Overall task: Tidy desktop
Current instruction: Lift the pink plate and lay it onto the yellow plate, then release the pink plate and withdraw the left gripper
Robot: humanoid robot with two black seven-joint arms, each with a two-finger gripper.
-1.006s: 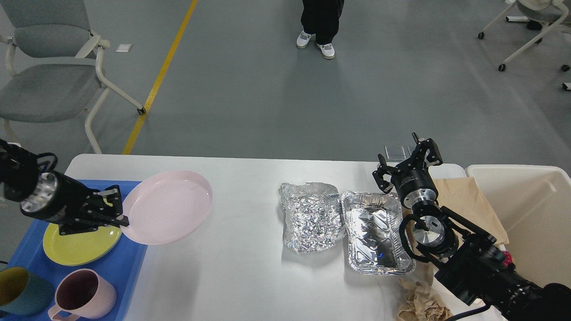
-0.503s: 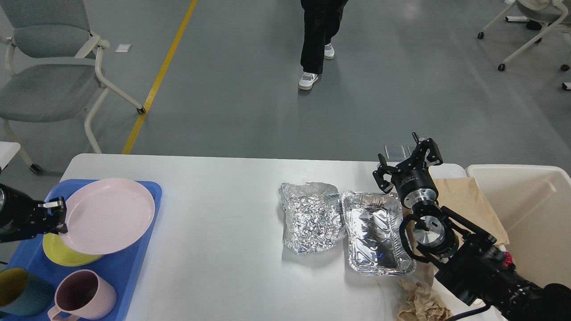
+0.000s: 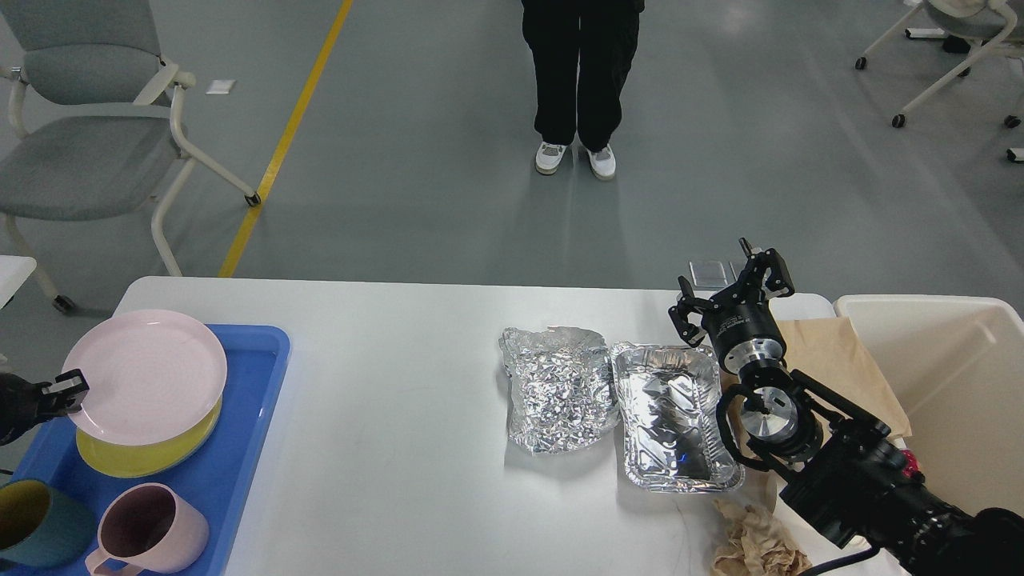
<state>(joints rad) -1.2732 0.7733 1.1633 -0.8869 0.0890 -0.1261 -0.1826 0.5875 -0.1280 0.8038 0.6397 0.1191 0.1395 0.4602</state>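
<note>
Pink plastic, the plate (image 3: 142,376) had travelled from over the bare desktop (image 3: 384,448) a second before to a spot in the air above the yellow plate (image 3: 160,456) in the blue tray (image 3: 240,472) at the desktop's left end. My left gripper (image 3: 68,388) was still clamped on its left rim, fingers closed on the edge. I judged this piece nearly done: only the lowering and release remained. My right gripper (image 3: 728,288) had not budged, its fingers spread wide on nothing above the far right of the desktop. Below it lay what I took for the remaining work: the crumpled foil sheet (image 3: 560,388), the foil tray (image 3: 676,416) and the crumpled brown paper (image 3: 752,544), beside the cream bin (image 3: 944,320).
</note>
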